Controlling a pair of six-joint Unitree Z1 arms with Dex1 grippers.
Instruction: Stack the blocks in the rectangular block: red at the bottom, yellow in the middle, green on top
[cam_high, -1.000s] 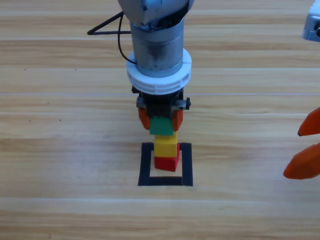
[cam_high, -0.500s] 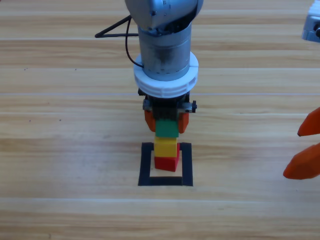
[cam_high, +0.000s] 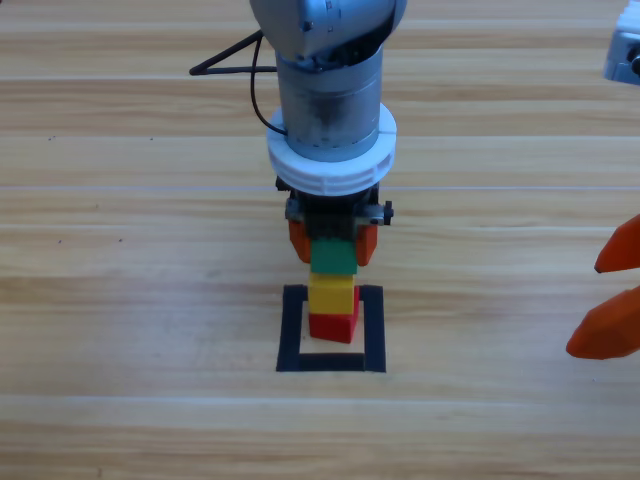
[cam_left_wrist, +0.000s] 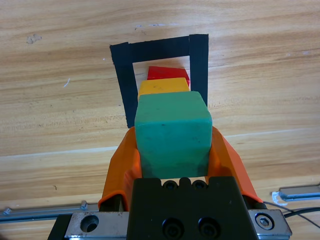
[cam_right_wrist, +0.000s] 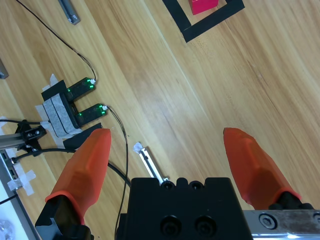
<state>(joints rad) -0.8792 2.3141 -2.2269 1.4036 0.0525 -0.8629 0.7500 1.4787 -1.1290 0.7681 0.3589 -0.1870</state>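
My left claw (cam_high: 332, 243) grips green cube (cam_high: 334, 257), just above yellow cube (cam_high: 331, 294) over red cube (cam_high: 333, 326), inside black tape square (cam_high: 292, 332) on the surface. Right claw (cam_high: 612, 300) parked right edge, jaws wide.

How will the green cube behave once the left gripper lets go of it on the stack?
The green cube, clamped in the left gripper, has flat matte faces, so it probably won't roll or slide. It looks stiff. The yellow cube sits slightly offset on the red cube, so the tower may tip if nudged.
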